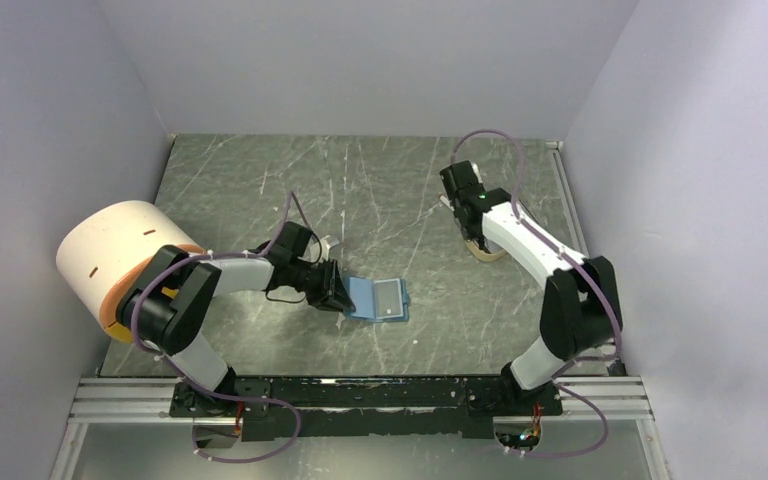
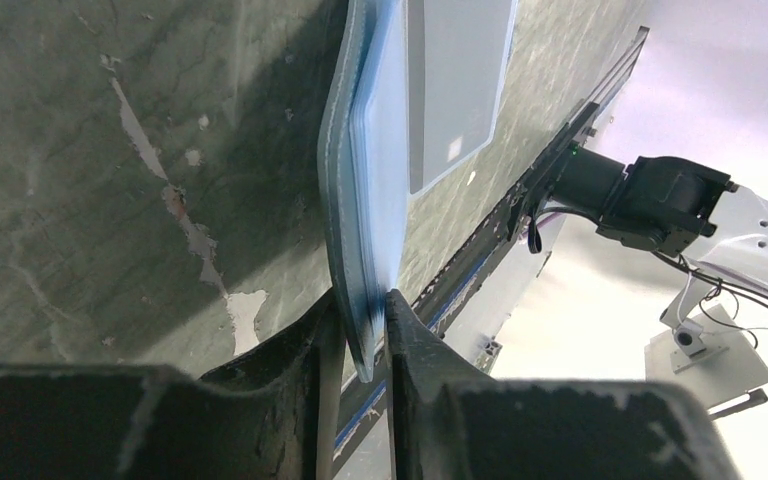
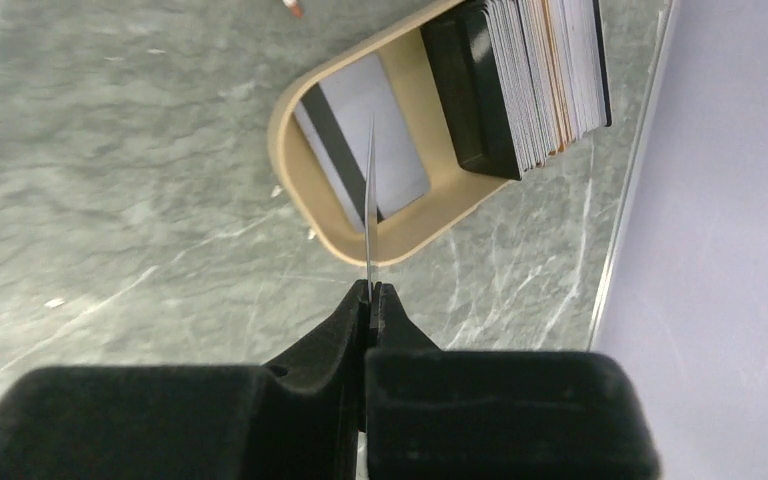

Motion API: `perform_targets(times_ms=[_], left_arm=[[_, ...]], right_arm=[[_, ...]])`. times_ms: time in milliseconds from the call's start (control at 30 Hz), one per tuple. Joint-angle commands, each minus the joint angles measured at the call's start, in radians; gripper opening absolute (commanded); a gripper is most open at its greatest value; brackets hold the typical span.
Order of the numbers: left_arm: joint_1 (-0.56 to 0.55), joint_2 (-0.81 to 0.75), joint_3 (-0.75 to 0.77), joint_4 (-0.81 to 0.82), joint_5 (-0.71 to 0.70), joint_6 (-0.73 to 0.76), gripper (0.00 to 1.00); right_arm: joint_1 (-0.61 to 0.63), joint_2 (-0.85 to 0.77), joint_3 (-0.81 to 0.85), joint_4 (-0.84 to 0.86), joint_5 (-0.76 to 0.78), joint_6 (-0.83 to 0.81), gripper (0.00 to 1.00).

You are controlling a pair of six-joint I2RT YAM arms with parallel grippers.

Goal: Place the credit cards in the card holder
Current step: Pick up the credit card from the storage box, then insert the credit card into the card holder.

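Top view first. I see the card holder [image 1: 380, 298] lying open on the surface [image 1: 390, 180], well left of the tan tray [image 1: 487, 252] and nearer the arm bases than the tray is, pale inside facing up. The left pincer [image 1: 338, 290] sits at the holder's edge farthest from the tray. I can't read the grip from up there.

The left wrist view settles it. Both fingers [image 2: 415, 350] are narrow and part open around the holder's edge, with the teal outer skin on one side and the lighter lining on the other. It also shows a grey card [image 2: 460, 90] flat against the lining, and a shadow on the surface under the holder.

In the top view the right forearm [image 1: 520, 235] half covers the tray, and I can't make out any card in that arm's grip. The right wrist view fills this in:
- The right pincer [image 3: 370, 300] is closed on one thin credit card [image 3: 370, 180], seen edge-on over the tray's rounded end.
- A card with a dark stripe [image 3: 400, 150] lies flat inside the tray.
- At the tray's other end a stack of cards [image 3: 545, 70] stands on edge beside a black block [image 3: 475, 90].

Around the tray:
- A big white roll [image 1: 120, 255] with an orange rim is far left of it, by the left arm.
- The lilac wall [image 3: 720, 200] runs near its stacked end.
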Motion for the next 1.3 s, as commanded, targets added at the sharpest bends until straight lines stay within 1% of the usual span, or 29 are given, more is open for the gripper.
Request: perform_targets(times_ms=[0,100,233,400,567,633,767,900,1000,1167,1267], left_arm=[[0.007,-0.021,-0.013,0.033,0.002,-0.015,0.26],[0.010,-0.033,-0.021,0.033,-0.007,-0.020,0.27],[0.019,-0.049,-0.035,0.039,-0.016,-0.028,0.27],[0.038,-0.074,-0.060,0.052,-0.017,-0.035,0.27],[0.056,-0.090,-0.072,0.056,-0.018,-0.037,0.26],[0.062,-0.093,-0.079,0.058,-0.021,-0.036,0.25],[0.068,-0.092,-0.101,0.083,-0.018,-0.045,0.23],[0.068,-0.077,-0.110,0.098,-0.010,-0.046,0.19],[0.069,-0.066,-0.111,0.103,-0.008,-0.044,0.16],[0.068,-0.060,-0.111,0.100,-0.022,-0.038,0.09],[0.068,-0.050,-0.115,0.110,-0.022,-0.040,0.09]], right_arm=[[0.021,-0.133,-0.006,-0.011,-0.108,0.066,0.00],[0.025,-0.214,-0.032,0.043,-0.267,0.092,0.00],[0.038,-0.273,-0.080,0.119,-0.430,0.137,0.00],[0.062,-0.333,-0.188,0.250,-0.628,0.223,0.00],[0.067,-0.380,-0.352,0.458,-0.864,0.382,0.00],[0.068,-0.381,-0.422,0.594,-0.969,0.463,0.00],[0.090,-0.339,-0.499,0.701,-1.023,0.551,0.00],[0.110,-0.315,-0.556,0.789,-1.011,0.601,0.00],[0.122,-0.281,-0.597,0.882,-1.039,0.654,0.00],[0.143,-0.231,-0.639,0.975,-1.029,0.696,0.00],[0.147,-0.200,-0.654,1.023,-1.026,0.711,0.00]])
